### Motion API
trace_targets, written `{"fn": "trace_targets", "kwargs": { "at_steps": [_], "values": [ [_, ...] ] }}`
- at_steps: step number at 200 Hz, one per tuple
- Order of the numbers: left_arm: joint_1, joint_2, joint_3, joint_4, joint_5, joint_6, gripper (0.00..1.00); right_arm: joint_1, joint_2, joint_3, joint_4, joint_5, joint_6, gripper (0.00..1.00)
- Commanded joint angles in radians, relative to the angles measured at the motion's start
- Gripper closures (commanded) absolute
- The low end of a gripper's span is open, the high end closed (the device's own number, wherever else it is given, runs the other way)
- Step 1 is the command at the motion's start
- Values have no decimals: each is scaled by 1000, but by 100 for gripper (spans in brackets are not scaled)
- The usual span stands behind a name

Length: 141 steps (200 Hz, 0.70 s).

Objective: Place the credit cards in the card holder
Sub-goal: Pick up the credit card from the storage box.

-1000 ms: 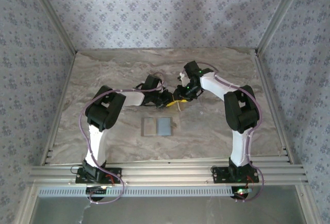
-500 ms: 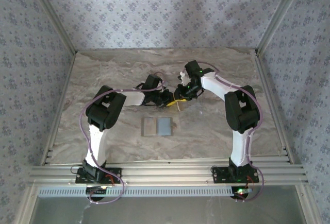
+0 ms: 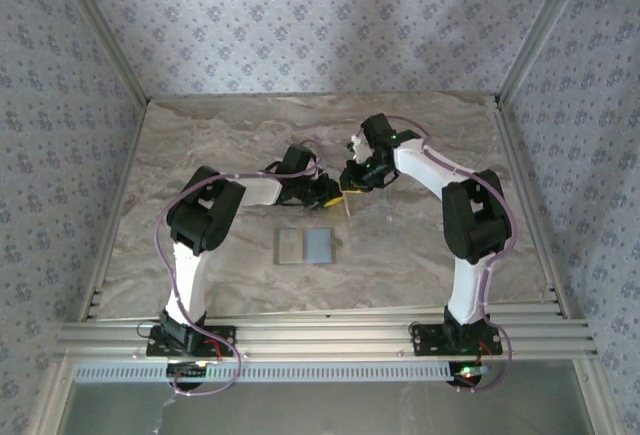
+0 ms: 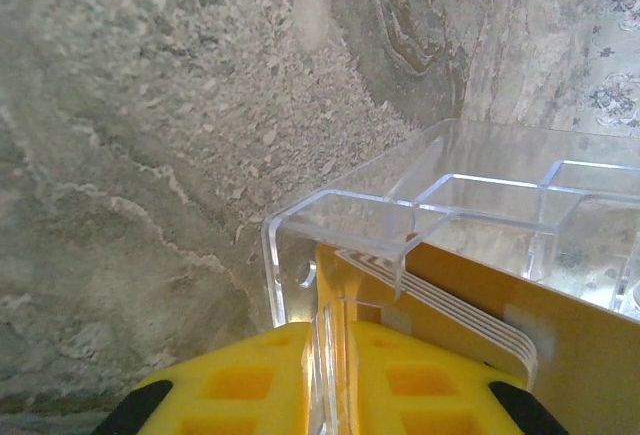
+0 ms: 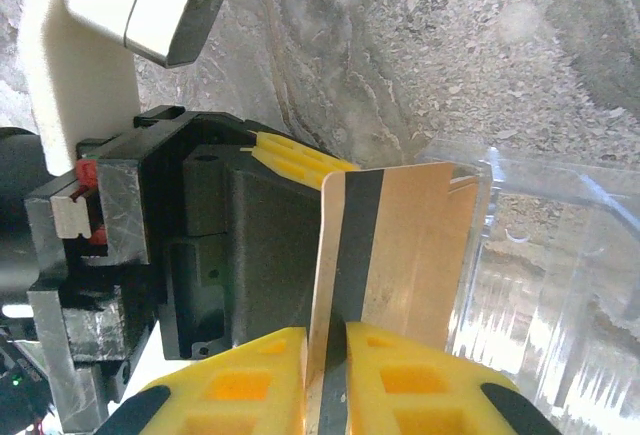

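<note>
A yellow-orange card (image 5: 400,245) stands on edge, pinched by the right claw (image 5: 325,343), beside a clear box (image 4: 480,205) whose wall the left claw (image 4: 328,343) grips. The gray card holder (image 3: 305,245) lies open on the counter (image 3: 200,155), apart from both claws.

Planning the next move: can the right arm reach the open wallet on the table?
Probably yes. The wallet lies open with bare table around it, close to the right claw gripping a card; but the left claw's fingers, at the edge of the clear box, are between them.
</note>
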Motion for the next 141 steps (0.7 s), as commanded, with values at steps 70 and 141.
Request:
{"fn": "trace_targets", "kwargs": {
  "at_steps": [70, 141],
  "values": [
    [1, 4, 20, -24, 5, 15, 83, -11, -90, -2, -68, 157, -11, 91],
    [19, -61, 4, -59, 3, 41, 83, -4, -177, 9, -99, 299, -10, 97]
  ]
}}
